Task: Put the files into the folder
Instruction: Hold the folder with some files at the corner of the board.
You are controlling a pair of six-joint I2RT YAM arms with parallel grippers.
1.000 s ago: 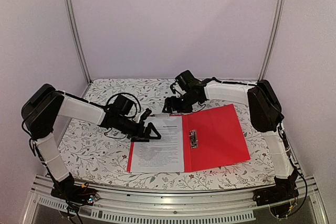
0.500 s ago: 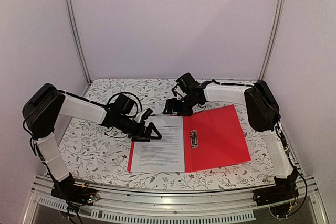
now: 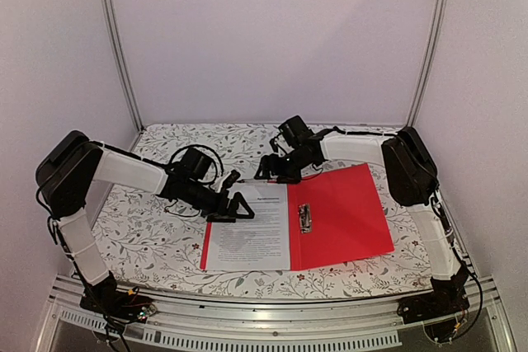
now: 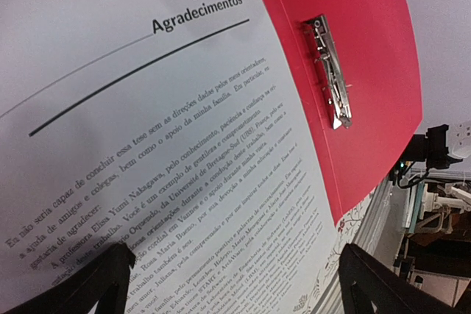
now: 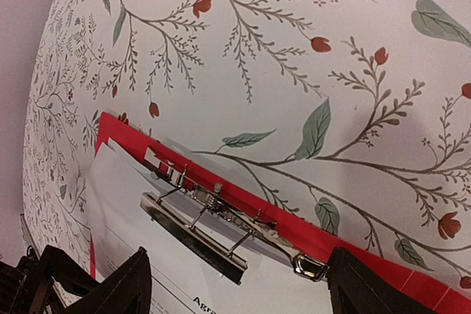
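The folder (image 3: 346, 204) lay open and flat on the table (image 3: 157, 237), spine running away from the arms. The files (image 3: 247, 232) rested on its left half, heading at the far end. Their right edge sat just beside the clip (image 3: 303, 218), which stood on the red right half and held no paper.

The left gripper (image 3: 241, 207) hung over the far left corner of the files. Its fingers (image 4: 96, 281) were spread wide with nothing between them. Whether the tips touched the paper I could not tell from either view.

The right gripper (image 3: 266, 172) was at the far edge of the folder near the spine. Its fingers (image 5: 110, 288) were also wide apart and empty, pointing down at the red edge and the top of the sheets.

I judged the sheets to be laid in but not secured, so the step in hand was working the metal clip at their far edge with the right gripper. The next move would probably call for one arm to pin the floppy paper. The other would then lift the right cover by its outer edge and fold it over. A careless nudge could skew the sheets.
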